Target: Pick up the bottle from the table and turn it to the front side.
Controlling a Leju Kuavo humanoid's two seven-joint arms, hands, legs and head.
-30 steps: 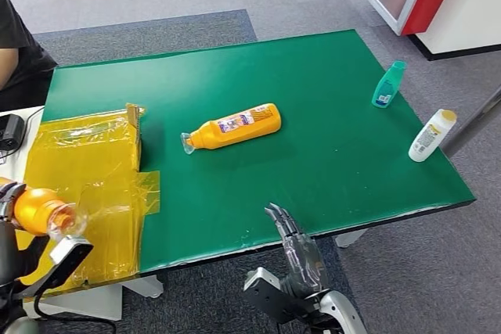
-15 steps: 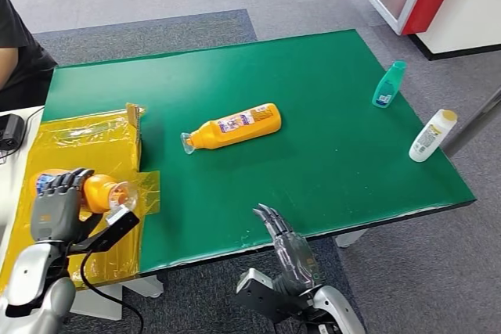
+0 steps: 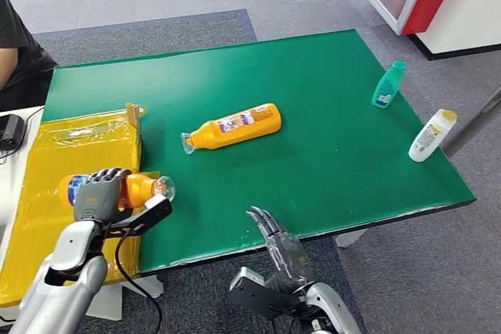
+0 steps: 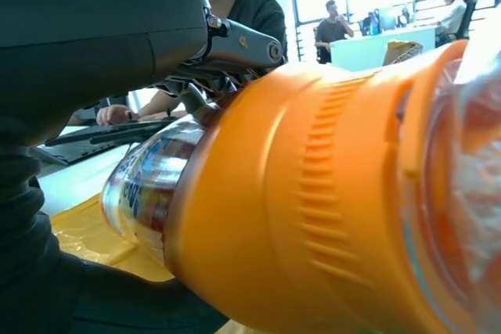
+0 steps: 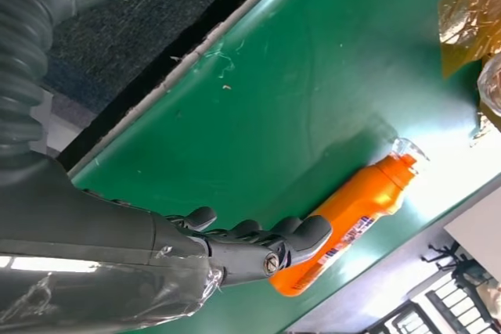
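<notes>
A big orange bottle (image 4: 307, 193) is very close to the camera. It lies on its side. It has thin raised lines on its orange part. Its see-through cap (image 4: 478, 185) is at the edge of the picture and looks blurry. On the other end there is a shiny label (image 4: 145, 185) with blue and red on it. The left hand (image 4: 118, 44) holds the bottle, with dark fingers (image 4: 242, 41) over the top of it and a thick dark thumb (image 4: 106, 303) under it. Yellow plastic sheet (image 4: 88, 232) lies below the bottle. Behind, a person in a black shirt (image 4: 254, 17) sits close by. Far back, more people (image 4: 333, 29) sit at a white desk (image 4: 378, 46) near bright windows.
</notes>
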